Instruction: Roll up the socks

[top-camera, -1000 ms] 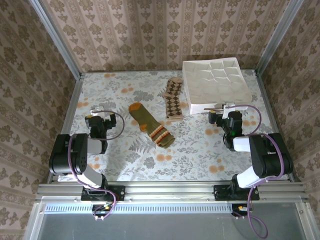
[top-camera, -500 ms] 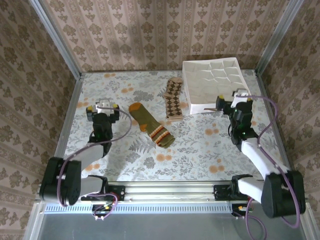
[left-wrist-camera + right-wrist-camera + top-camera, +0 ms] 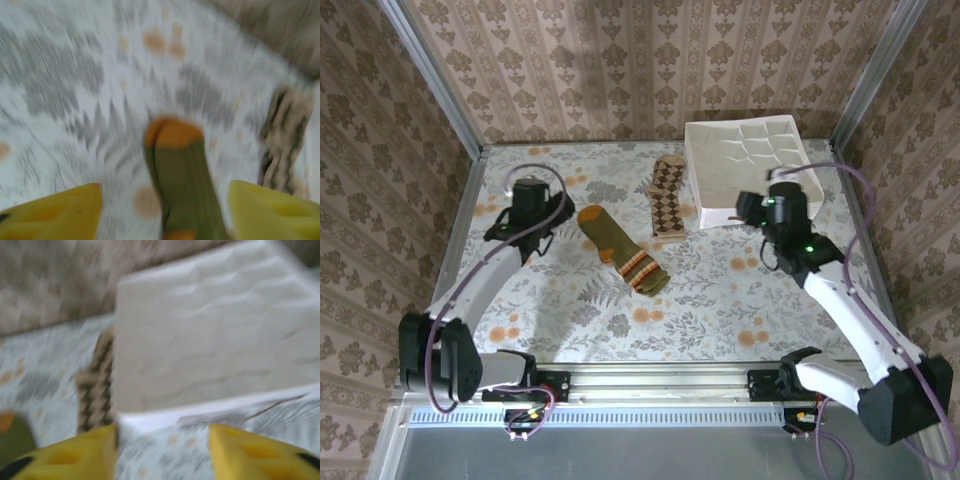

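Two to roll: olive sock (image 3: pixel 620 250), argyle sock (image 3: pixel 667 198), laid flat, apart, probably for easy grabbing; both jaws open, empty.

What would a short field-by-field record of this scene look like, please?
Surface: floral-patterned table
White divided tray: far right of the table, no sock inside
Green striped sock: flat, unrolled, mid-table
Argyle sock: flat, unrolled, close beside the tray's left side
Left hand: open, near the green sock's orange toe, holding nothing
Right hand: open, near the tray's front edge, holding nothing
Task status: neither sock rolled yet
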